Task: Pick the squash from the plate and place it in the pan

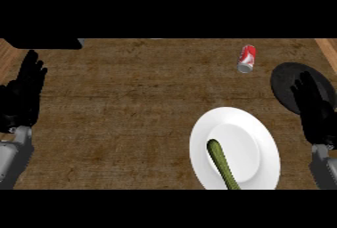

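Observation:
A long green squash lies on a white plate at the lower right of the counter, its far end near the plate's middle and its near end at the lower rim. A black pan sits at the right edge, beyond the plate. My right hand is open with its fingers straight, hovering partly over the pan, to the right of the plate and apart from the squash. At the left edge my left hand rests open, fingers up, holding nothing.
A red soda can lies on its side at the back, left of the pan. A dark object shows at the top left corner. Brown wooden countertop spreads between the hands.

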`<state>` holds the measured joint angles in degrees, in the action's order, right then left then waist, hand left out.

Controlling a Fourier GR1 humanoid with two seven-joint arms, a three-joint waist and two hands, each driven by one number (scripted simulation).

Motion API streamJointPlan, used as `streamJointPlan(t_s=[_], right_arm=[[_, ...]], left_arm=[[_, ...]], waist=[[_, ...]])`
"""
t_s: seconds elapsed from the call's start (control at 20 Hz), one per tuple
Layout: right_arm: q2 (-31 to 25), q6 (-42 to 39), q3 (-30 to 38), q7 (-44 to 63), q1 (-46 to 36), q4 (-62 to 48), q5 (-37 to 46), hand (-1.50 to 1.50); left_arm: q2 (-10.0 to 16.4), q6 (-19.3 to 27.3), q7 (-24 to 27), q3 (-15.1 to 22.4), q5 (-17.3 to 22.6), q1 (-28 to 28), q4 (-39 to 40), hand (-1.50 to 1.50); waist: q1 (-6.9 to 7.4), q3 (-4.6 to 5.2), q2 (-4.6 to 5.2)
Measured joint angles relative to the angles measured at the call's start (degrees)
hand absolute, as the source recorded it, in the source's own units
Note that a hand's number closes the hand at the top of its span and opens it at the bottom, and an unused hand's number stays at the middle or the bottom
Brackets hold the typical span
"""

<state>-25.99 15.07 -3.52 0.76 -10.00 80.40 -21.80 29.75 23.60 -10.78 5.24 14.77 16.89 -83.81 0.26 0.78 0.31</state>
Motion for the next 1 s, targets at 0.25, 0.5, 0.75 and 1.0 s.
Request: streamJointPlan(t_s=[0.25,0.5,0.75,1.0], right_arm=[[2.47,-13.57,-5.36,-1.6,-5.63,4.87,-5.31,1.5],[-3.52,-29.13,-9.43,-8.81,-7.95,7.72,-2.88,1.5],[-12.31,-40.18,-7.19,-23.7,-2.79,6.07,4.0,-1.5],[-18.79,-44.22,-5.02,-35.5,-3.87,2.05,13.35,-1.5]], left_arm=[[-2.58,-2.16,0.89,1.46,1.44,0.14,-0.75,0.0],[-5.27,-4.78,0.52,3.0,4.2,-1.18,-1.95,0.0],[-6.37,-5.82,1.02,3.36,5.18,-4.86,-4.41,0.0],[-6.64,-7.28,1.78,2.96,5.38,-5.92,-4.63,0.0]], waist=[[1.6,-0.66,-0.2],[1.32,-0.8,-0.24],[0.21,-0.88,-0.35],[0.24,-0.88,-0.21]])
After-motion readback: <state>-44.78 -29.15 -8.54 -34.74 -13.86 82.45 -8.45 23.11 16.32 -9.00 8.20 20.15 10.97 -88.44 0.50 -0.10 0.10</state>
